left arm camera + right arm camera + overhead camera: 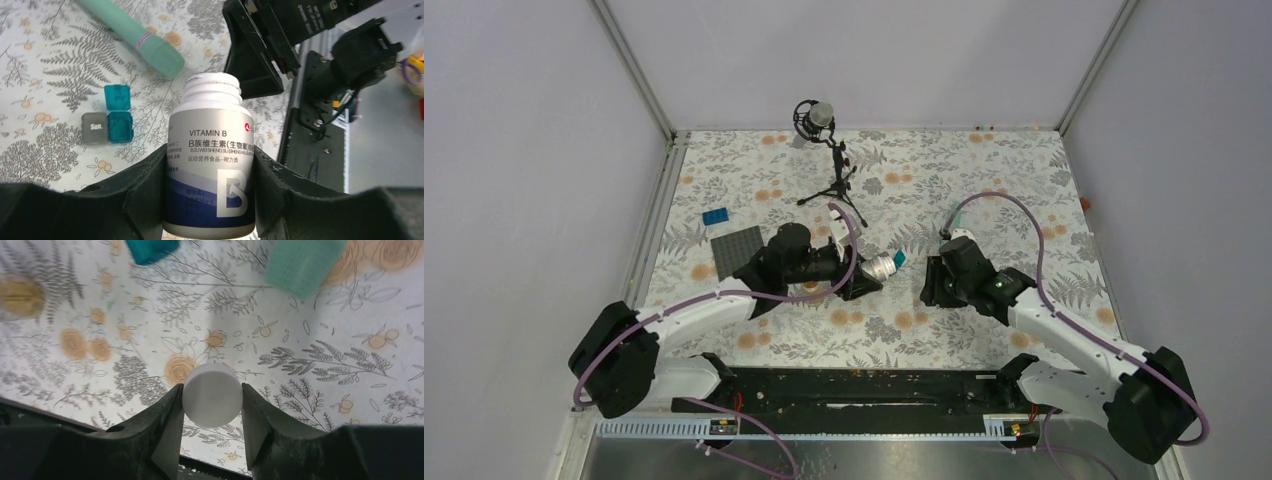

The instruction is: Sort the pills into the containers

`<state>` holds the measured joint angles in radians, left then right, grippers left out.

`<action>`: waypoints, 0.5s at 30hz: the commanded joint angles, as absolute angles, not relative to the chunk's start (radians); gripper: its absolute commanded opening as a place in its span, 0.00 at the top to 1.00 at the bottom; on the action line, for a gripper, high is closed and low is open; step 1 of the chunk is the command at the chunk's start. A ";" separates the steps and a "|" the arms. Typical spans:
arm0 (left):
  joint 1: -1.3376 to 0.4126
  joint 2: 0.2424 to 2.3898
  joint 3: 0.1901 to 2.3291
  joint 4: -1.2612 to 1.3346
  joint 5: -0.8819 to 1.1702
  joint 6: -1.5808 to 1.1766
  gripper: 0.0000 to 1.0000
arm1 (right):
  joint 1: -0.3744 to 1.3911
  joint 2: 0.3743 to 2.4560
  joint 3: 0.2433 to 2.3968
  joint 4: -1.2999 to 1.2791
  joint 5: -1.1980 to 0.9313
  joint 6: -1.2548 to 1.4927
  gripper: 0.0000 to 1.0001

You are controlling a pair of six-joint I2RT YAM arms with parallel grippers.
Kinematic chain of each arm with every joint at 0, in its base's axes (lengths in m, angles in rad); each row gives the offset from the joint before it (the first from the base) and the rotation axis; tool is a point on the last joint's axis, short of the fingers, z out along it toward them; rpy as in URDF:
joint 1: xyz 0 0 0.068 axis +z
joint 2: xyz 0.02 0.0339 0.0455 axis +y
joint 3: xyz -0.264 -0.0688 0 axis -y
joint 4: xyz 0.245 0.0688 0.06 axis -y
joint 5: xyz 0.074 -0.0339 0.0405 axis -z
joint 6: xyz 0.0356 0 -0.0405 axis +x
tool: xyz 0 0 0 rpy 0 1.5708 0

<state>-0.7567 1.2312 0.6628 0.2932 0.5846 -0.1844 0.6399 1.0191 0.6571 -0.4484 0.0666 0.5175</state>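
My left gripper (869, 276) is shut on a silver-and-blue "Vitamin B" bottle (211, 165). The bottle has no cap, and its white threaded mouth points toward the right arm. My right gripper (212, 407) is shut on a round white cap (212, 395) just above the cloth. The mint-green strip (145, 37) lies beyond the bottle and also shows in the right wrist view (302, 260). The teal cube box (119, 120), lid open, sits against the grey "Sun." cube (94, 128) on the cloth right of the bottle. No pills show clearly.
A microphone on a small tripod (829, 165) stands at the back centre. A dark grey studded plate (736, 250) and a small blue brick (716, 216) lie at the left. The black base rail (854, 385) runs along the near edge.
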 commanded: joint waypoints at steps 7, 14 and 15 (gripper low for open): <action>-0.798 1.386 0.571 0.687 0.389 -0.198 1.00 | 0.657 1.125 0.556 -0.326 0.183 0.671 0.79; -0.817 1.497 0.554 0.815 0.336 -0.182 1.00 | 0.663 1.177 0.522 -0.318 0.213 0.694 0.70; -0.820 1.506 0.551 0.829 0.328 -0.180 1.00 | 0.665 1.188 0.522 -0.320 0.217 0.696 0.68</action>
<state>-0.8078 1.4826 0.5613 0.6510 0.3843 -0.1913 0.6502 1.1553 0.5297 -0.3458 0.1616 0.6617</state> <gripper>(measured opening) 0.531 0.481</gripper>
